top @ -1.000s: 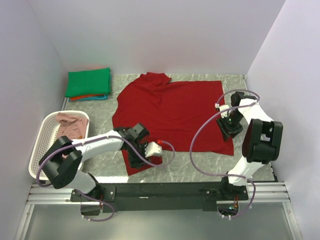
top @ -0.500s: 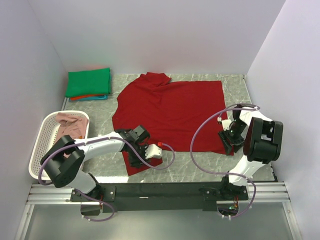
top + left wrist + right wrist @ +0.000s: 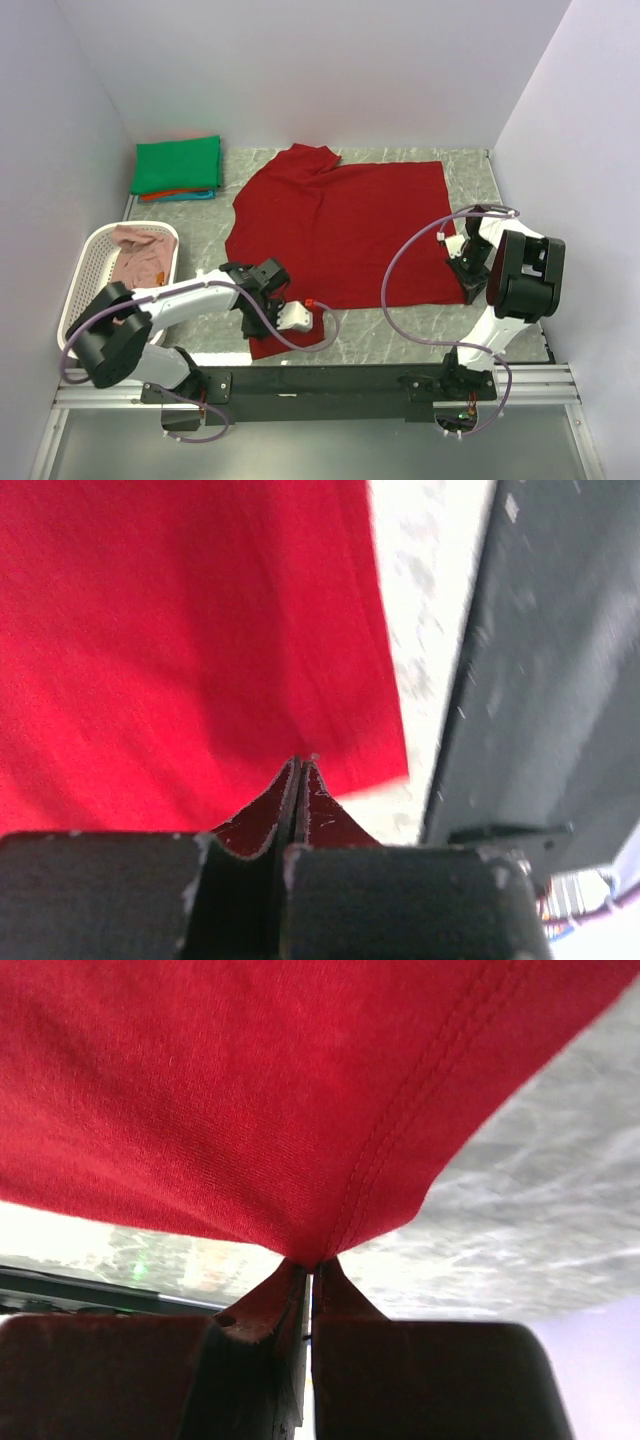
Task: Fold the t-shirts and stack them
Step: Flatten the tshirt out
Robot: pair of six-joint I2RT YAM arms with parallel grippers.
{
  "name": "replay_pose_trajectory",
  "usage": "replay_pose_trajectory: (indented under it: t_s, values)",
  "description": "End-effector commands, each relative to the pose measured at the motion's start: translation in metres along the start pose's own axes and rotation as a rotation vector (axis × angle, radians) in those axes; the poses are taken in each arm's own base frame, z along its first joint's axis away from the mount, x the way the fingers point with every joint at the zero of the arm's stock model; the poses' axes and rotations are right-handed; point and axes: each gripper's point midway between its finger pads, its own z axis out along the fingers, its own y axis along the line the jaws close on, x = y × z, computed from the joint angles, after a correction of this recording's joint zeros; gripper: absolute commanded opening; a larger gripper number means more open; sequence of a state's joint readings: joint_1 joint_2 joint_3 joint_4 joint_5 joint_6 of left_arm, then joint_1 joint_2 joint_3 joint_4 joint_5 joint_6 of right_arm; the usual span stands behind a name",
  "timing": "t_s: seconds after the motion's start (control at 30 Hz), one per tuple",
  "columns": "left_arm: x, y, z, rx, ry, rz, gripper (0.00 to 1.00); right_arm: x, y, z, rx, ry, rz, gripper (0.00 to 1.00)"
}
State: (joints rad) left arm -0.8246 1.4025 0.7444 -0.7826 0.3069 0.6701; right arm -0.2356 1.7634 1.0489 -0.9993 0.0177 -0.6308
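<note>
A dark red t-shirt (image 3: 340,225) lies spread flat across the middle of the table. My left gripper (image 3: 258,322) is down on its near left flap. In the left wrist view the jaws (image 3: 300,765) are pressed together with the red cloth (image 3: 200,630) at their tips. My right gripper (image 3: 470,283) is at the shirt's near right corner. The right wrist view shows it (image 3: 312,1263) shut on the hemmed corner (image 3: 250,1080), which tents up from the tips. Folded t-shirts are stacked at the back left, green (image 3: 178,165) on top, with orange-red and teal edges beneath.
A white lattice basket (image 3: 75,290) stands at the left edge with a dusty pink shirt (image 3: 140,250) in it. The black mounting rail (image 3: 340,382) runs along the near edge, close to the left gripper. Walls close in on three sides. Purple cables loop by both arms.
Both grippers have gone from open to shut. The left one slid toward the near edge over the flap. The right one moved out to the shirt's near right corner.
</note>
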Motion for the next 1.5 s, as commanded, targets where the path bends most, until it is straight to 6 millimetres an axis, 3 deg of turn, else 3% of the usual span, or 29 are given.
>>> replay_pose_trajectory:
  t_s: [0.0, 0.23, 0.27, 0.3, 0.4, 0.6, 0.73, 0.83, 0.97, 1.17, 1.27, 1.3, 1.37, 1.4, 1.47]
  values:
    - [0.019, -0.016, -0.012, 0.032, 0.047, 0.046, 0.01, 0.001, -0.015, -0.023, 0.075, -0.032, -0.050, 0.00]
    - [0.024, -0.001, -0.021, 0.003, 0.053, 0.021, 0.03, 0.008, -0.019, -0.020, 0.088, 0.006, -0.096, 0.00]
    - [0.007, 0.003, -0.029, -0.003, 0.002, 0.026, 0.07, 0.005, -0.018, -0.022, 0.081, -0.001, -0.092, 0.00]
    - [-0.005, 0.005, -0.035, -0.012, -0.042, 0.028, 0.23, 0.004, -0.014, -0.022, 0.056, -0.004, -0.089, 0.00]
    - [-0.053, 0.015, -0.052, -0.054, -0.208, 0.012, 0.50, 0.003, -0.011, -0.022, 0.041, -0.013, -0.078, 0.00]
    - [-0.111, 0.021, -0.032, -0.113, -0.312, -0.039, 0.68, 0.002, -0.006, -0.019, 0.012, -0.016, -0.057, 0.00]
    - [-0.137, 0.017, -0.014, -0.141, -0.351, -0.038, 0.70, 0.000, -0.003, -0.019, -0.008, -0.017, -0.037, 0.00]
    - [-0.148, 0.017, 0.000, -0.158, -0.368, -0.017, 0.71, -0.004, 0.002, -0.018, -0.044, -0.025, -0.024, 0.00]
    - [-0.146, 0.005, 0.023, -0.142, -0.335, 0.028, 0.71, -0.007, 0.002, -0.019, -0.044, -0.035, -0.019, 0.00]
    - [-0.123, 0.006, 0.041, -0.172, -0.247, 0.071, 0.65, -0.009, 0.001, -0.020, -0.045, -0.037, -0.021, 0.00]
    - [-0.110, 0.004, 0.045, -0.158, -0.200, 0.092, 0.40, -0.011, -0.001, -0.021, -0.045, -0.036, -0.022, 0.00]
    - [-0.102, 0.000, 0.046, -0.139, -0.171, 0.093, 0.27, -0.010, -0.001, -0.021, -0.049, -0.029, -0.025, 0.00]
    - [-0.098, -0.004, 0.044, -0.117, -0.163, 0.097, 0.16, -0.012, -0.003, -0.024, -0.040, -0.030, -0.030, 0.00]
    - [-0.093, -0.009, 0.040, -0.093, -0.157, 0.096, 0.05, -0.011, -0.004, -0.025, -0.039, -0.028, -0.036, 0.00]
    - [-0.098, -0.012, 0.022, -0.096, -0.206, 0.098, 0.01, -0.012, -0.007, -0.030, -0.027, -0.030, -0.040, 0.00]
